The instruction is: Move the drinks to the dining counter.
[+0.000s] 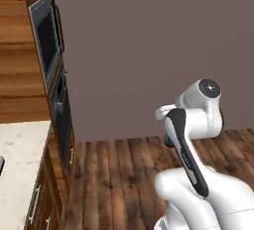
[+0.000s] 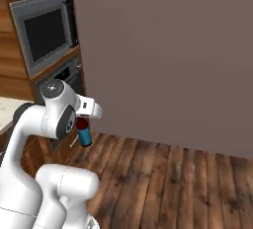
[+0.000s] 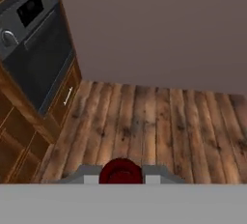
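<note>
Nearest the hand camera, at the bottom centre of the hand view, one short dark-red bottle (image 3: pixel 121 171) shows its round red top between two grey gripper parts. From the right base view the same bottle (image 2: pixel 84 131) hangs left of centre, its blue label visible below the dark-red upper part, directly under the gripper (image 2: pixel 83 119) and well above the wooden floor (image 2: pixel 163 173). The gripper is closed on this bottle; its fingers are mostly hidden behind the arm's white wrist, so the contact itself is hard to make out. In the left base view the arm covers the bottle almost entirely.

One bottle is in sight. Around it: one plain mauve wall (image 2: pixel 173 50) across the upper right, one built-in microwave (image 2: pixel 47 33) at the upper left with one oven (image 3: pixel 36 59) beneath it, set in wooden cabinets (image 3: pixel 19 141). One beige speckled counter (image 1: pixel 17 164) is cut off at the lower left edge of the left base view.
</note>
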### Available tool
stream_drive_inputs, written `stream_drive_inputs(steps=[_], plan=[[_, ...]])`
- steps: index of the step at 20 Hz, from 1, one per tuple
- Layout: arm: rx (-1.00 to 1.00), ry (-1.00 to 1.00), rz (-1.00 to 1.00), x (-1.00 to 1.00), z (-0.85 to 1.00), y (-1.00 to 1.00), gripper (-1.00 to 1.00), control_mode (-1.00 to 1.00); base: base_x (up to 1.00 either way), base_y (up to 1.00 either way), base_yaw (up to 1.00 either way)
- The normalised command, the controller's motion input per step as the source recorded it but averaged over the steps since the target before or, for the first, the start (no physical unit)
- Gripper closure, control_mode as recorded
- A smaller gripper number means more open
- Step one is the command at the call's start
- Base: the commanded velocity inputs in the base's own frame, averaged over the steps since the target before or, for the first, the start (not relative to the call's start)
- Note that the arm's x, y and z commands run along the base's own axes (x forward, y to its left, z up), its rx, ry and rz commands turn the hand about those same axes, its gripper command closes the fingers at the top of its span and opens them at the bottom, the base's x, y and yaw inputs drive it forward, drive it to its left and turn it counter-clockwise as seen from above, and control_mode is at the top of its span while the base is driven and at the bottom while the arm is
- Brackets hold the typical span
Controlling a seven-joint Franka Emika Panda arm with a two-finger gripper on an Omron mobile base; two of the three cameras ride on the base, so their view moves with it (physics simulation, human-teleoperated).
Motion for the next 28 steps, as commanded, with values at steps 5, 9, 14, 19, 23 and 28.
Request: stream_drive_inputs(steps=[5, 9, 14, 19, 23, 28], plan=[[0.0, 0.0, 0.0, 0.0, 0.0, 0.0, 1.0, 1.0, 0.0, 0.0, -1.0], [0.0, 0.0, 0.0, 0.0, 0.0, 0.0, 1.0, 1.0, 0.03, 0.0, -0.94], [0.0, 0.0, 0.0, 0.0, 0.0, 0.0, 1.0, 1.0, 0.42, 0.0, -0.78], [0.0, 0.0, 0.0, 0.0, 0.0, 0.0, 1.0, 1.0, 0.93, 0.1, -0.54], [0.0, 0.0, 0.0, 0.0, 0.0, 0.0, 1.0, 1.0, 0.91, 0.46, -0.32], [0.0, 0.0, 0.0, 0.0, 0.0, 0.0, 1.0, 1.0, 0.94, 0.36, -0.23]])
